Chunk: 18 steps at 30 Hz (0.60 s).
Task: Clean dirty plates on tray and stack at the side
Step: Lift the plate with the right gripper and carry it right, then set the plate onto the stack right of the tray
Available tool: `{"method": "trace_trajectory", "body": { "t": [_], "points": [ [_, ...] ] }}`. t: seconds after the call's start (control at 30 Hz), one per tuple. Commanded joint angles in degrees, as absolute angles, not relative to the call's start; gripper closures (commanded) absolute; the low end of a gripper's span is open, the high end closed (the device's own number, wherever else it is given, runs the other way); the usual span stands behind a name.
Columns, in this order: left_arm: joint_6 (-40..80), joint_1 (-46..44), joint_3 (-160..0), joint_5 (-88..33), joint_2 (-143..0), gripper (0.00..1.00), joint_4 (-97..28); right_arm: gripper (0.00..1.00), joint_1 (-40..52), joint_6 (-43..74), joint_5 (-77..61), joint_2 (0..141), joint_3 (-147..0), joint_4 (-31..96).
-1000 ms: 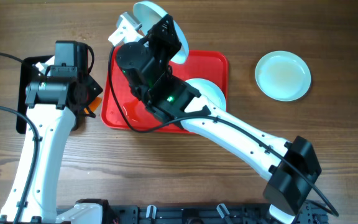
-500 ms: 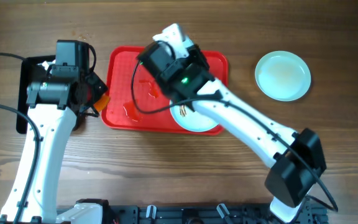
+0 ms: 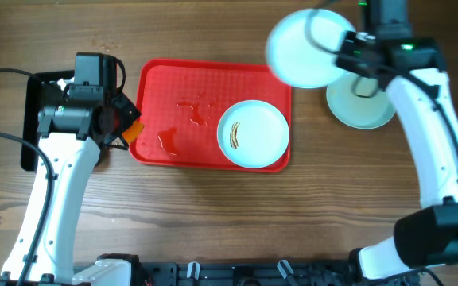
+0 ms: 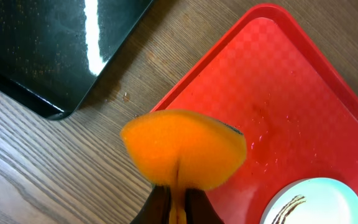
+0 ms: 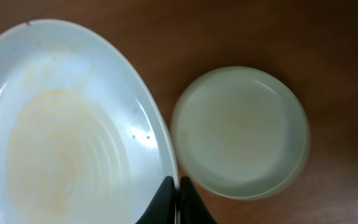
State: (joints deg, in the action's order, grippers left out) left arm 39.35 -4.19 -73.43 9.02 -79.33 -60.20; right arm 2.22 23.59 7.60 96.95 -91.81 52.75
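Three plates: the smeared plate (image 3: 253,133) lay on the one red tray (image 3: 173,95); the second plate (image 5: 238,130) sat on the table (image 3: 213,214); the third plate (image 3: 307,48) hung above, rim pinched by the right gripper (image 5: 178,199). The left gripper (image 4: 176,202) clamped one orange sponge (image 4: 182,146).

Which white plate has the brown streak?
The plate lying on the red tray; the held plate in the right gripper and the far-right plate lack it.

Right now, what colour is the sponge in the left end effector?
Orange: the sponge shows best in the left wrist view.
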Motion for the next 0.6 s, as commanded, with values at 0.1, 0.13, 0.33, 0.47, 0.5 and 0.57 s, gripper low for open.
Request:
{"method": "trace_trajectory", "body": {
  "t": [0.1,0.13,0.33,0.47,0.5,0.57],
  "points": [
    [39.5,-4.4,-72.9,8.3,-79.7,0.96,-59.9,0.96,-10.9,25.7,2.3,97.7,-77.6,42.6],
    [39.5,-4.4,-72.9,8.3,-79.7,0.96,-59.7,0.96,-12.2,25.7,1.5,97.8,-75.9,40.8],
    [39.5,-4.4,-72.9,8.3,-79.7,0.96,-59.2,0.89,-18.0,27.1,0.1,98.2,-69.7,34.8],
    [39.5,-4.4,-72.9,8.3,-79.7,0.96,-59.1,0.31,-18.0,26.6,-0.1,98.2,-69.2,34.1],
    [39.5,-4.4,-72.9,8.3,-79.7,0.96,-59.0,0.22,-17.8,26.5,-0.6,98.2,-69.2,34.1],
    [39.5,-4.4,-72.9,8.3,-79.7,0.96,-58.9,0.15,-17.2,25.7,-5.0,98.2,-69.2,33.7]
  ]
}}
